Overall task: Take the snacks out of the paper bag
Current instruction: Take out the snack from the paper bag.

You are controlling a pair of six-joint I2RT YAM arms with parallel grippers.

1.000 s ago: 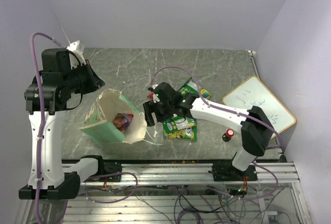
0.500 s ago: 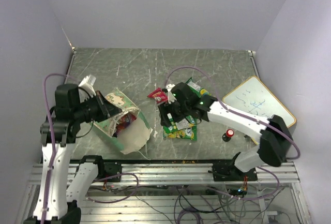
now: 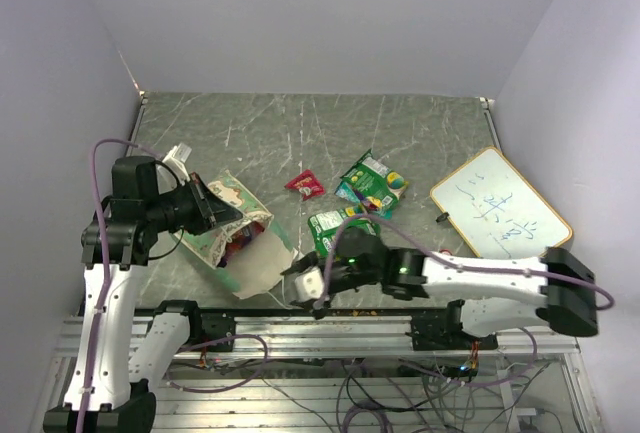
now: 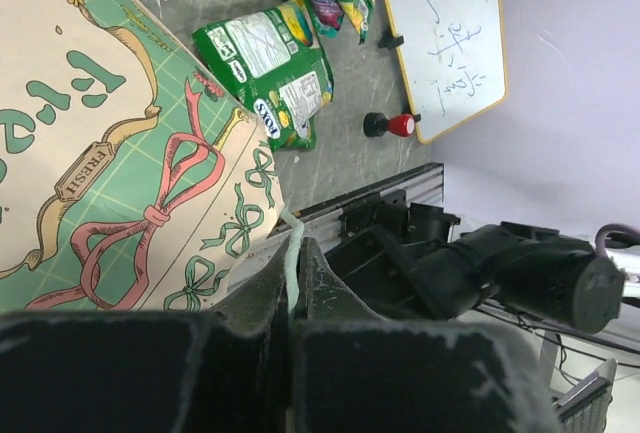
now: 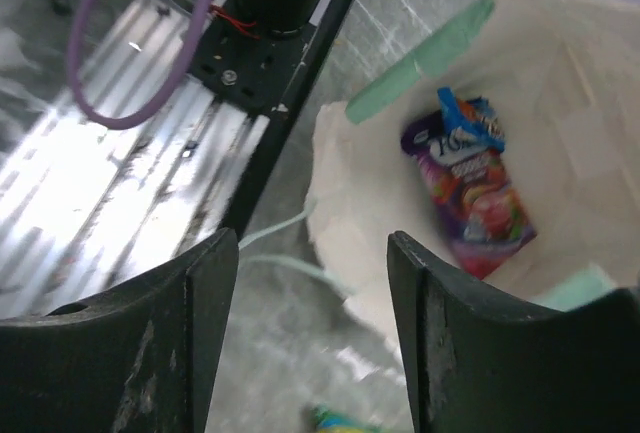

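Paper bag [image 3: 258, 265] lies tipped on its side at the near left of the table [image 3: 260, 133], and I see 1 purple packet [image 5: 470, 193] inside. My right gripper [image 5: 312, 243] hangs spread open just before the bag's mouth. My left gripper [image 4: 296, 275] is pinched tight on the white string handle [image 4: 290, 238]. Farther out lie 1 green packet [image 3: 335, 225], 1 red packet [image 3: 305, 184] and 1 green-blue packet [image 3: 372, 183], with the whiteboard [image 3: 500, 203] at the right.

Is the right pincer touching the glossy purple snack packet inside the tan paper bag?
Apart. Right wrist view shows the open right pincer outside the paper bag's mouth, the purple snack packet lying deeper inside.
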